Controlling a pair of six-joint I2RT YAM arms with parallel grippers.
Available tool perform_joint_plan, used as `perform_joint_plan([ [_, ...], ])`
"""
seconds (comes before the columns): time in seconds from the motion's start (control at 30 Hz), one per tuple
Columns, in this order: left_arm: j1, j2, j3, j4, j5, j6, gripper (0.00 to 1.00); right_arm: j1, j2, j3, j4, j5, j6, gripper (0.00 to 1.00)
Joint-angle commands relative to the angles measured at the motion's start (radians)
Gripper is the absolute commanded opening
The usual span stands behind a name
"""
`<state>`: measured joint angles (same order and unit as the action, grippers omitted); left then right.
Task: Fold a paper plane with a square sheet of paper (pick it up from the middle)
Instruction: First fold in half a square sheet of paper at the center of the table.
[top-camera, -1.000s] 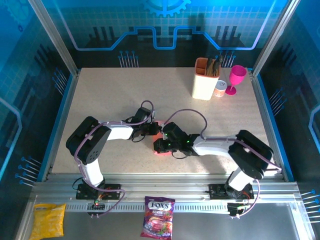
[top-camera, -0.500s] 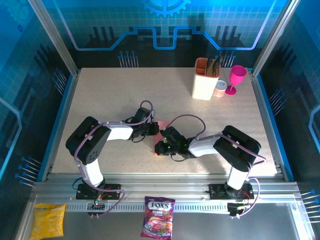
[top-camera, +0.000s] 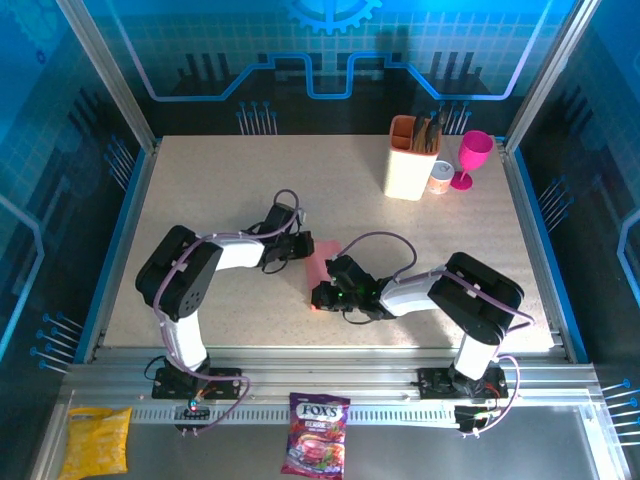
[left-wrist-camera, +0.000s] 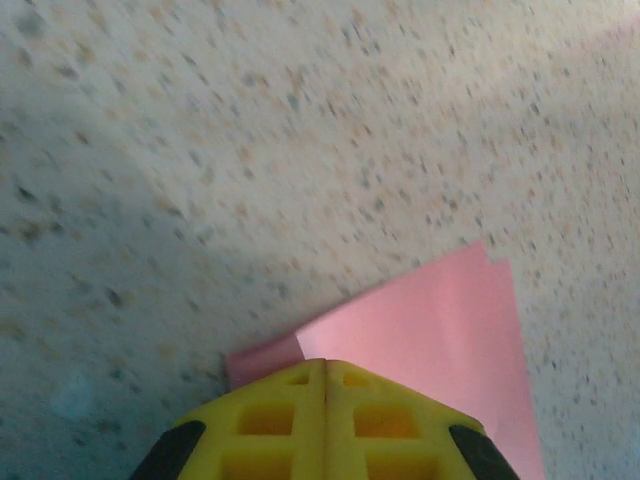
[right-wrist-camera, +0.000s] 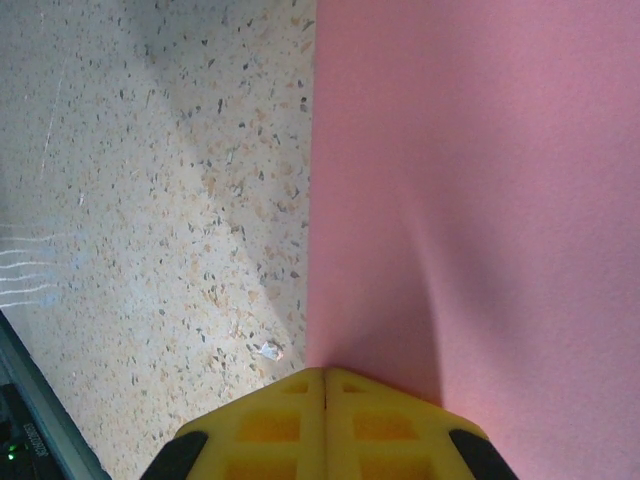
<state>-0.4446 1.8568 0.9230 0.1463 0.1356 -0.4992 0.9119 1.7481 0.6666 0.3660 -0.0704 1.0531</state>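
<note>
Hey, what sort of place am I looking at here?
Probably a robotics lab or demo cell: a speckled table fenced by aluminium framing and blue circuit-patterned panels, with a left arm and right arm bolted at its near edge.

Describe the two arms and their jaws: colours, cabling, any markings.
Left arm and right arm match: bulky black joint housings, white forearm links, and lilac cables looping loose from wrist to base. Small green lights glow on the right wrist. Both sets of jaws are bright yellow moulded plastic with rectangular recessed pockets and black parts at the sides. No markings legible.
</note>
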Motion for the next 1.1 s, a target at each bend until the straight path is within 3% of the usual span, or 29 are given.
perform_joint_plan([
  [0.0, 0.035, 0.045, 0.050, -0.022, -0.017, -0.018, 0.03, 0.019, 0.090, -0.066, -0.207, 0.040, 0.025, 0.00],
  [0.23, 0.088, 0.117, 0.170, -0.072, -0.010, -0.013, 0.03, 0.026, 0.093, -0.085, -0.175, 0.036, 0.042, 0.00],
  [0.33, 0.085, 0.079, 0.175, -0.086, 0.008, -0.004, 0.03, 0.027, 0.092, -0.090, -0.161, 0.031, 0.042, 0.00],
  [0.53, 0.002, -0.110, 0.038, -0.063, 0.024, -0.003, 0.04, 0.029, 0.100, -0.093, -0.112, 0.010, 0.044, 0.00],
  [0.67, -0.049, -0.158, -0.030, -0.059, 0.020, -0.001, 0.04, 0.028, 0.104, -0.093, -0.102, 0.001, 0.045, 0.00],
  [1.07, -0.024, -0.043, -0.001, -0.050, -0.036, 0.029, 0.03, 0.037, 0.076, -0.089, -0.088, -0.002, 0.042, 0.00],
])
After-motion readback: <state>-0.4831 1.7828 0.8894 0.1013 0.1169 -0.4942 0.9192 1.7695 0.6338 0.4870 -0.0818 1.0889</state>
